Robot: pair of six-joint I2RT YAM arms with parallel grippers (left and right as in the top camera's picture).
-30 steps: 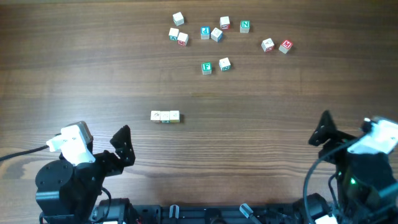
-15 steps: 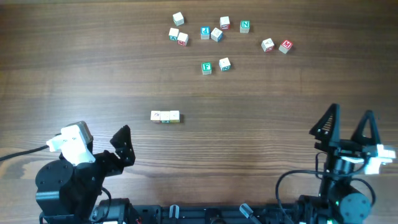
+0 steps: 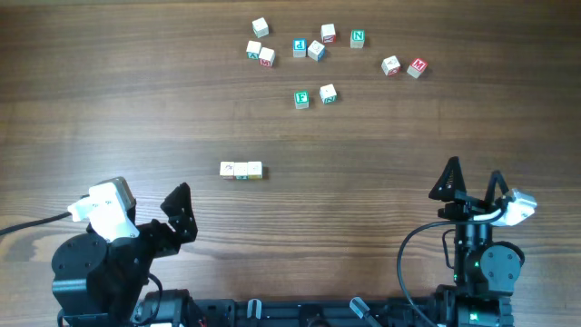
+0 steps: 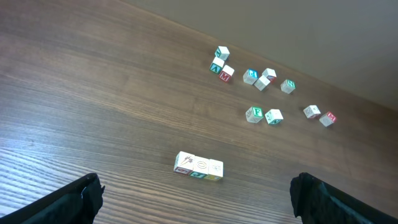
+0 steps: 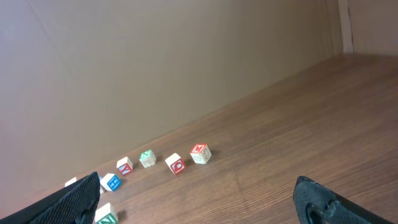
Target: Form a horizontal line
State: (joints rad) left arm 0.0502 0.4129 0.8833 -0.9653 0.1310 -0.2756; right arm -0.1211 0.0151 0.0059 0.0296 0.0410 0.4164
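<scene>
The horizontal line (image 3: pixel 241 170) is a row of three pale cubes touching side to side, left of the table's middle. It also shows in the left wrist view (image 4: pixel 198 167), ahead of the jaws. My left gripper (image 3: pixel 179 211) is open and empty near the front left edge, well short of the row; in its wrist view (image 4: pixel 196 199) both fingers sit far apart. My right gripper (image 3: pixel 473 180) is open and empty at the front right, raised and pointing toward the far cubes (image 5: pixel 198 202).
Several loose letter cubes lie scattered at the back: a green F cube (image 3: pixel 301 99), a green N cube (image 3: pixel 358 38), a blue-letter cube (image 3: pixel 300 46), red-faced cubes (image 3: pixel 417 66). In the right wrist view, red-faced cubes (image 5: pixel 200 153) lie near the far wall.
The right arm has swung left and turned, so both its fingers now point up the table. The left arm and all cubes have not moved.
</scene>
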